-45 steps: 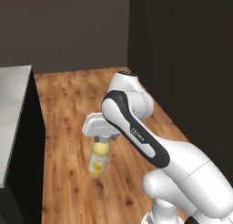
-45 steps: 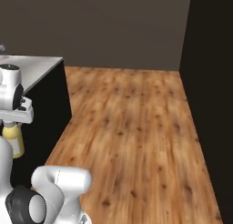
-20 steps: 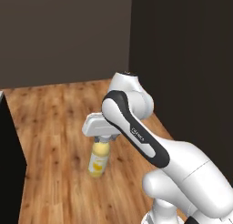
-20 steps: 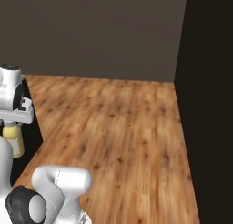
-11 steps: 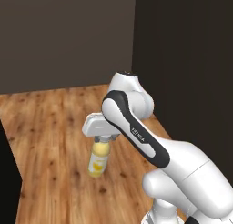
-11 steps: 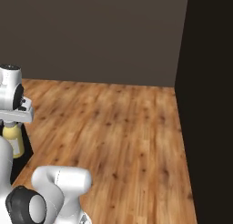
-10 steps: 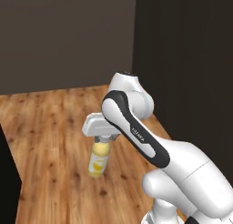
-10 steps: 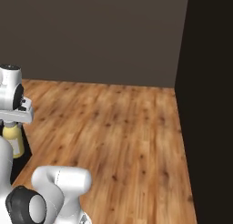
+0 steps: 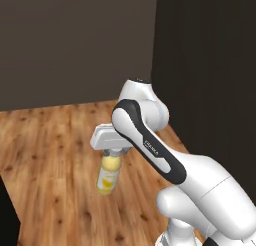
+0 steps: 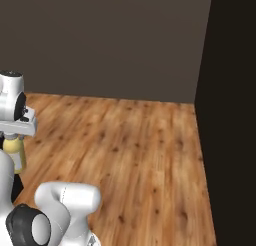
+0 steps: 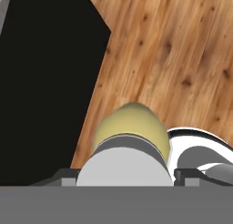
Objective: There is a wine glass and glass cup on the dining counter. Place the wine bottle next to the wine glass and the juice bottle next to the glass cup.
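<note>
One juice bottle (image 9: 109,173) hangs upright from the tool (image 9: 115,151), which grips it at the cap end, well above the wooden floor (image 9: 55,155). The bottle is filled with pale yellow liquid and carries a white label with a yellow design. In the right base view the bottle (image 10: 13,151) sits at the far left edge, just under the white hand, with the tool (image 10: 11,136) closed on its top. In the hand view the bottle (image 11: 132,127) is seen from above: its pale cap fills the bottom centre and the yellow body bulges out beyond it, between the two fingers, whose tips are mostly hidden by the cap.

Behind the arm stand a dark grey wall (image 9: 75,45) and, to the right, a tall black panel (image 9: 210,65). The same wall (image 10: 110,40) and black panel (image 10: 235,115) close off the right base view. A black shape (image 11: 45,82) covers the left of the hand view, beside the floor boards (image 11: 182,50).

Compared with two seconds ago, the whole picture has swung: the dark cabinet with a pale surface that stood at the left of both base views has slid out, leaving only a black sliver at the lower left corner of the left base view. This is the camera turning with the base. The arm's pose and the bottle's place under the tool look unchanged.

Count: one bottle, one tool.
</note>
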{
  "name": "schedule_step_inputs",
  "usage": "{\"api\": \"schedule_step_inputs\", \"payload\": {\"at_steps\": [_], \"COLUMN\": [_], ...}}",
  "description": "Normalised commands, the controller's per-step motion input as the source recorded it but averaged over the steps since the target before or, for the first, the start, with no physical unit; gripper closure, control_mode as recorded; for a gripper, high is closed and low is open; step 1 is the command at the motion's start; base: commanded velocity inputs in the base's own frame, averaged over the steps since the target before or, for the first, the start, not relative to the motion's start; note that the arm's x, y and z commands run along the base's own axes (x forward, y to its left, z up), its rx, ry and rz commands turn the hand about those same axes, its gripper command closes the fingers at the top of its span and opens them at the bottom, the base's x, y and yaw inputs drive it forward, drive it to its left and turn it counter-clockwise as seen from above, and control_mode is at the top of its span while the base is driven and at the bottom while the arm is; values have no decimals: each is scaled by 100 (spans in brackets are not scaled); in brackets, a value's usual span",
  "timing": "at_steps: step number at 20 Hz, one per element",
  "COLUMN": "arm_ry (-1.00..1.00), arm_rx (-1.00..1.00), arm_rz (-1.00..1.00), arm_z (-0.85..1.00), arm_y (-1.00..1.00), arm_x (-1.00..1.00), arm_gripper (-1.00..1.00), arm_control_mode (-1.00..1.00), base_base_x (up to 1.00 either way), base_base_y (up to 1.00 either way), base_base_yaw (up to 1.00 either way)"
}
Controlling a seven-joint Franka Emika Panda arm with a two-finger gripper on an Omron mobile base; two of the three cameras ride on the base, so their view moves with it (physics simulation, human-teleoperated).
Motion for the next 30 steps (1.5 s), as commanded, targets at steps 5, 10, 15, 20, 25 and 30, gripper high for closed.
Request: {"api": "schedule_step_inputs", "payload": {"at_steps": [5, 10, 15, 20, 25, 30], "arm_ry": [0, 0, 0, 0, 0, 0], "arm_rx": [0, 0, 0, 0, 0, 0], "arm_rz": [0, 0, 0, 0, 0, 0], "arm_z": [0, 0, 0, 0, 0, 0], "arm_y": [0, 0, 0, 0, 0, 0], "arm_x": [0, 0, 0, 0, 0, 0], "arm_gripper": [100, 100, 100, 100, 100, 100], "arm_control_mode": [100, 100, 100, 100, 100, 100], "base_base_x": [79, 78, 70, 60, 59, 61], "base_base_y": [-17, -14, -9, -4, -6, -13], "base_base_yaw": [10, 20, 36, 45, 46, 42]}}
